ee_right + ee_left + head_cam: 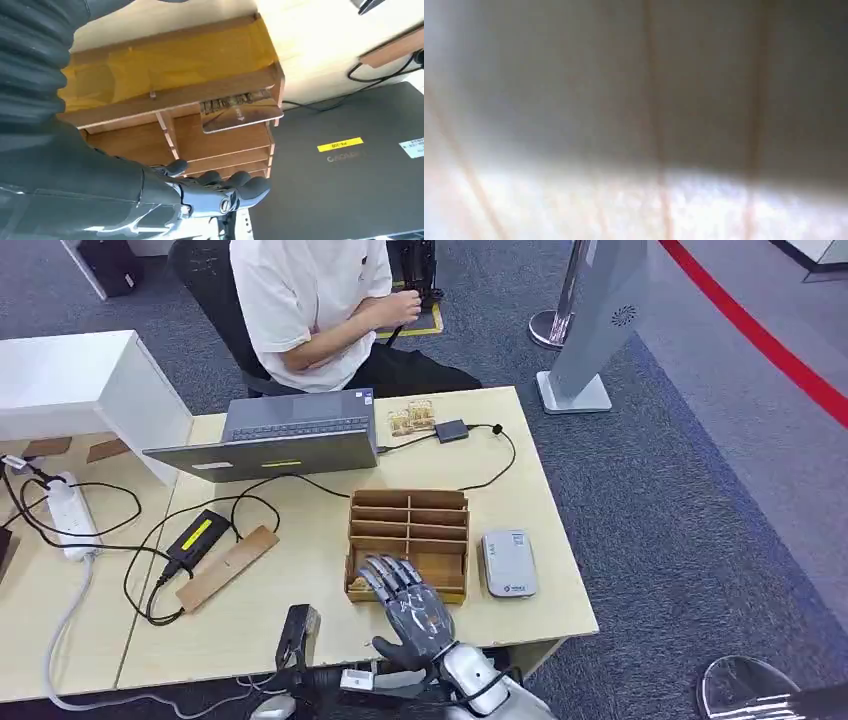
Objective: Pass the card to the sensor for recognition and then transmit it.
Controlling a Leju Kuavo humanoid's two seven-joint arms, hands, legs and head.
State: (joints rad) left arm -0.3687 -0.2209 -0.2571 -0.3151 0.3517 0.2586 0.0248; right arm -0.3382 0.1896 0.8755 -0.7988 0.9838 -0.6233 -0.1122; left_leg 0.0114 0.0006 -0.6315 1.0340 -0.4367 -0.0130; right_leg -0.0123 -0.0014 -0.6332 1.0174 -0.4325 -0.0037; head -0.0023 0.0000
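Card (240, 111) in wooden organizer (200, 100), wrist view

Head cam high; R wrist close on rack (170, 100).

A pale wooden tabletop (520, 490) is sitting on grey carpet (700, 520); a red barrier belt (760, 335) is running at two o'clock.

Open grey laptop (280, 440), white power strip (70, 515), seated person (320, 310), white box (80, 390)
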